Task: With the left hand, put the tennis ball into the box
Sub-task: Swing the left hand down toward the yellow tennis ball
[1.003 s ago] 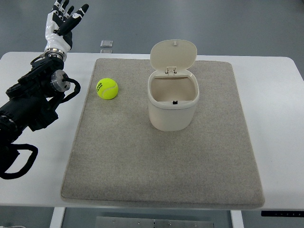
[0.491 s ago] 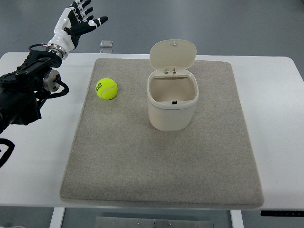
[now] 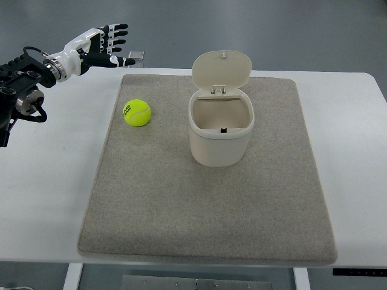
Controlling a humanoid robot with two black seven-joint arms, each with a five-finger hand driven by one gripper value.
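A yellow tennis ball [image 3: 137, 112] lies on the grey mat [image 3: 205, 211], toward its far left. A cream box [image 3: 220, 130] with its hinged lid standing open sits at the mat's middle back; its inside looks empty. My left hand [image 3: 107, 46] is black and white, fingers spread and holding nothing, raised over the table's far left edge, beyond and left of the ball and apart from it. The right arm is out of view.
The mat lies on a white table [image 3: 354, 127]. A small clear object [image 3: 136, 55] rests at the table's far edge beside my left hand's fingertips. My dark left forearm [image 3: 21, 75] comes in over the table's left corner.
My left hand has swung right and down, from pointing up and away to pointing right across the table's far edge. The forearm has drawn back toward the left edge. Ball and box have not moved.
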